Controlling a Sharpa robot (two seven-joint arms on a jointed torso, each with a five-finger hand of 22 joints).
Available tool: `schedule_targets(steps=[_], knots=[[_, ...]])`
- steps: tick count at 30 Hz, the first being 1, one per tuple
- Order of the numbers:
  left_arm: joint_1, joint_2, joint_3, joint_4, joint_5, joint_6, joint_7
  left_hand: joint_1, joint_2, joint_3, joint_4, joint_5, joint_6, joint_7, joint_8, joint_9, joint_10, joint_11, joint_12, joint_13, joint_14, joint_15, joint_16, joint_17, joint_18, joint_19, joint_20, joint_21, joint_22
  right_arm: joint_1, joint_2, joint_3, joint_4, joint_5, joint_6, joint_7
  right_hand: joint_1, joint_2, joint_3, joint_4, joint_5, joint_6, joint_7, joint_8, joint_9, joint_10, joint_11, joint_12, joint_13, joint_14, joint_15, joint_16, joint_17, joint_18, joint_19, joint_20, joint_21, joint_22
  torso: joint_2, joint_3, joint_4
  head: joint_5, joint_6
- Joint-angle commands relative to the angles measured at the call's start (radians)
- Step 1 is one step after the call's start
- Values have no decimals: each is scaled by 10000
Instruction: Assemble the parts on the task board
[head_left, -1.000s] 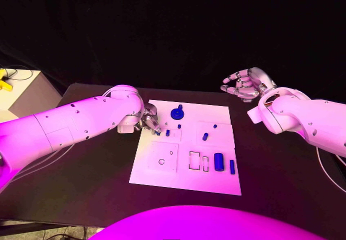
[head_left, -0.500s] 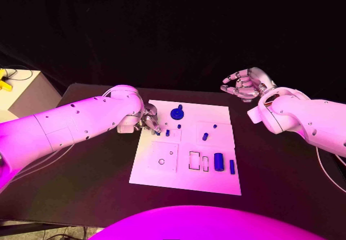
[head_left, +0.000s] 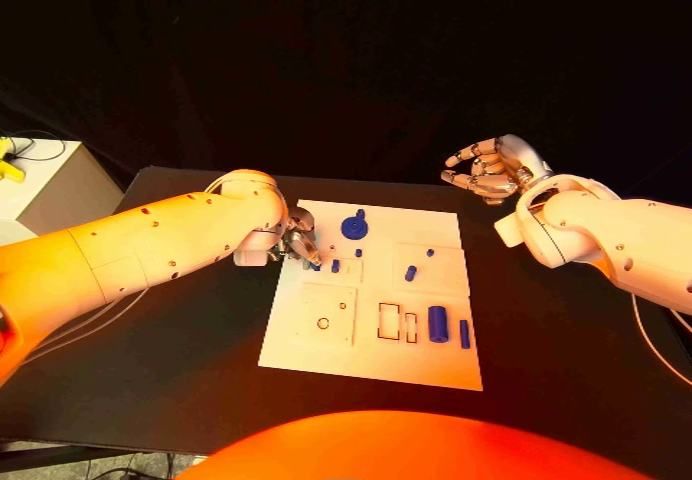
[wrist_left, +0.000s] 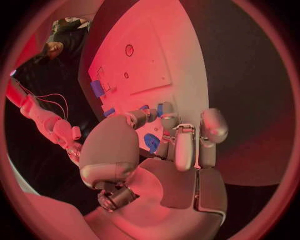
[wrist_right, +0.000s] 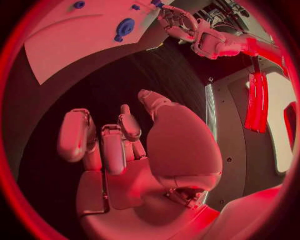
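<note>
fingers of left hand (head_left: 300, 243) hover over task board (head_left: 361, 345); right hand (head_left: 490, 170) raised.

A black table (head_left: 173, 330) stood under everything, its dark top running wide to either side and toward the near edge. Behind it hung a black backdrop (head_left: 346, 80), a draped dark cloth that closed off the far side of the room. Off the table's far left corner sat a pale box-like stand (head_left: 58, 190), just beside the table edge, with something small and yellow (head_left: 9, 160) lying on its top at the very margin; what that was I could not tell. A thin dark cable (head_left: 43, 140) trailed across the top of the stand near the yellow thing.
</note>
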Motion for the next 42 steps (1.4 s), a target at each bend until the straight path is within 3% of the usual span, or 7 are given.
schedule_targets(steps=[1, 42], knots=[[-2, 35, 15, 9, -59, 161, 155, -14, 111, 2204, -2252, 25, 69, -5, -66, 16, 22, -41, -65, 8, 694, -83, 31, 1496, -68, 16, 3, 36, 7, -10, 10, 3, -5, -84, 111, 110, 64, 36, -2, 41, 33, -80, 10, 26, 14, 35, 1, 23, 11, 457, 58, -6, 875, 134, 24, -17, -19, 735, -1, -2, -1, 12, -1], [0, 28, 14, -40, -46, 425, 27, 4, 104, 2179, -2283, 31, 100, -19, -98, 20, 51, -50, -53, 69, 701, -82, 41, 1526, -74, 16, 1, 46, 27, -25, 18, 3, -4, -113, 129, 91, 64, 36, -2, 41, 33, -80, 10, 26, 14, 35, 1, 23, 11, 457, 58, -6, 875, 134, 24, -17, -19, 735, 4, 5, -2, 29, -1]])
